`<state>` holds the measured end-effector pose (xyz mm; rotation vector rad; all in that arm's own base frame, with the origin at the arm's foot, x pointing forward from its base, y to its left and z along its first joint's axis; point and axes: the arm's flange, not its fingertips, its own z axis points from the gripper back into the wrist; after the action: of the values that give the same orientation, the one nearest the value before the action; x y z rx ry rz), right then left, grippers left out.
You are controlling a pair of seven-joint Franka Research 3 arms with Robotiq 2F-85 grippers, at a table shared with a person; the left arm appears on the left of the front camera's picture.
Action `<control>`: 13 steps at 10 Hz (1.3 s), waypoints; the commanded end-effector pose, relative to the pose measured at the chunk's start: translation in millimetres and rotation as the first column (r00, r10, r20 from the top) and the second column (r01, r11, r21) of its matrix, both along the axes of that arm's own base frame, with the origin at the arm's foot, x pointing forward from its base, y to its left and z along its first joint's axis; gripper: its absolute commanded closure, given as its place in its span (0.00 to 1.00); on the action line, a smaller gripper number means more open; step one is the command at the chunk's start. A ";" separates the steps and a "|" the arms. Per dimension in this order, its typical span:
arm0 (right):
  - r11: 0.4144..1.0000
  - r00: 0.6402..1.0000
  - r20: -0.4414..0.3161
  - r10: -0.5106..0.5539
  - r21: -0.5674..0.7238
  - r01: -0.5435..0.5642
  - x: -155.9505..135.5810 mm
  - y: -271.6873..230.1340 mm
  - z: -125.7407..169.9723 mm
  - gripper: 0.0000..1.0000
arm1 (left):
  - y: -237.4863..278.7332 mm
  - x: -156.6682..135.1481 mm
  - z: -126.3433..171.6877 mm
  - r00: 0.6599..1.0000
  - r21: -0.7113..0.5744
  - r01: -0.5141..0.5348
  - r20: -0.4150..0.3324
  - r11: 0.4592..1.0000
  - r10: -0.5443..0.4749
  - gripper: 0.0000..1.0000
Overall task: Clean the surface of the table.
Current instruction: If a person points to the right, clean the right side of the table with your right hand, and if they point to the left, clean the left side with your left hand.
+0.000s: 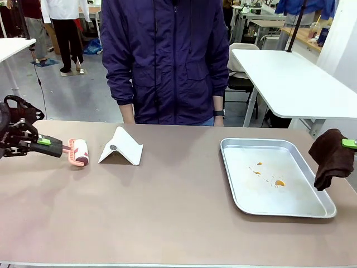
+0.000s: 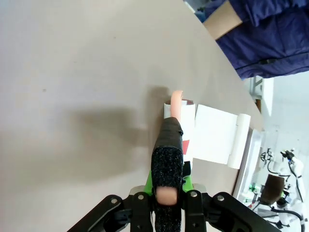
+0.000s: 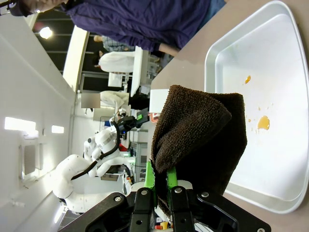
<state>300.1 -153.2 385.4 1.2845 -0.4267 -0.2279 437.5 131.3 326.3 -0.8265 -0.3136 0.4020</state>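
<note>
Brownish table spans the front view, with a person standing at its far edge. At its left end the left gripper is clamped on a lint roller's pink handle (head touching the top or just above, I cannot tell). A white stand sits just beside it. At the right end the right gripper pinches a brown cloth, which hangs by a tray with orange spots.

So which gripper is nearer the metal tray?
Right. The right gripper, shut on a brown cloth, hangs at the right edge of the tray; the left gripper, shut on a lint roller, is at the left end of the table.
</note>
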 end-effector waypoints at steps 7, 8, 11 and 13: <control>1.000 1.000 0.010 0.002 0.004 -0.002 -1.6 0.0 4.5 1.00 | 12.2 -35.7 46.0 0.981 -0.172 0.049 0.194 0.984 -0.015 0.78; 1.000 1.000 0.010 0.002 0.004 -0.002 -1.6 0.0 4.5 1.00 | 19.1 -53.9 64.5 0.970 -0.208 0.096 0.239 0.973 -0.044 0.78; 1.000 1.000 0.010 0.002 0.004 -0.002 -1.6 0.0 4.5 1.00 | 51.2 -119.4 99.2 0.944 -0.325 0.303 0.229 0.896 -0.236 0.78; 1.000 1.000 0.010 0.002 0.004 -0.002 -1.6 0.0 4.5 1.00 | 80.8 -166.3 107.8 0.910 -0.372 0.407 0.244 0.834 -0.335 0.78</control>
<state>300.0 -153.2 385.6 1.2845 -0.4272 -0.2274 281.4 188.2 429.5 -1.3018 -0.2517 0.0742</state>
